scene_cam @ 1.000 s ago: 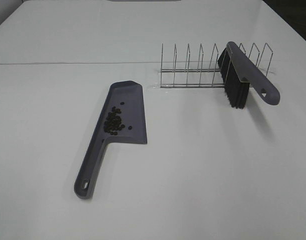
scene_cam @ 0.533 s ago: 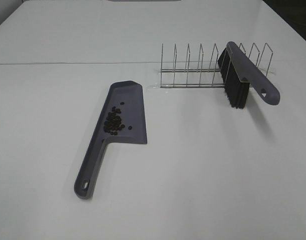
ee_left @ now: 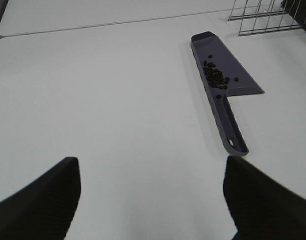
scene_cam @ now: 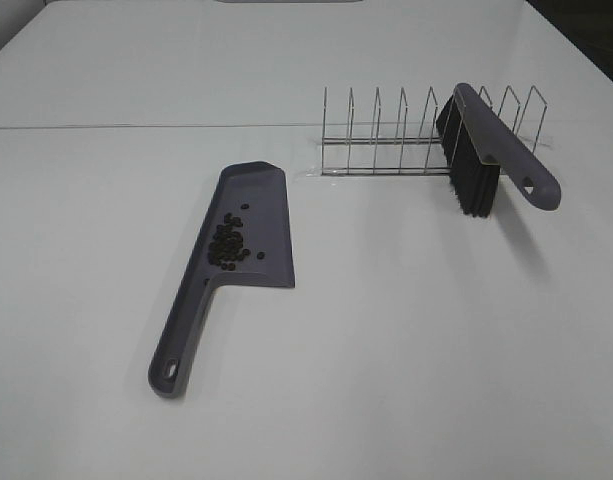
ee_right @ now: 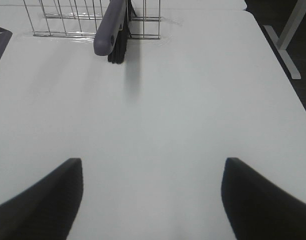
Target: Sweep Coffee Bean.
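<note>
The coffee bean cluster, small dark ovals, lies inside the grey-purple dustpan left of the table's middle; the pan's handle points toward the near edge. The left wrist view shows the same beans and dustpan. A grey-handled brush with black bristles stands in the wire rack at the right rear; the brush also shows in the right wrist view. My left gripper is open, well short of the pan's handle. My right gripper is open, short of the brush. Neither shows in the exterior view.
White table all around, with a seam line across the back. The wire rack holds only the brush. A table leg and dark floor lie beyond the table's right edge.
</note>
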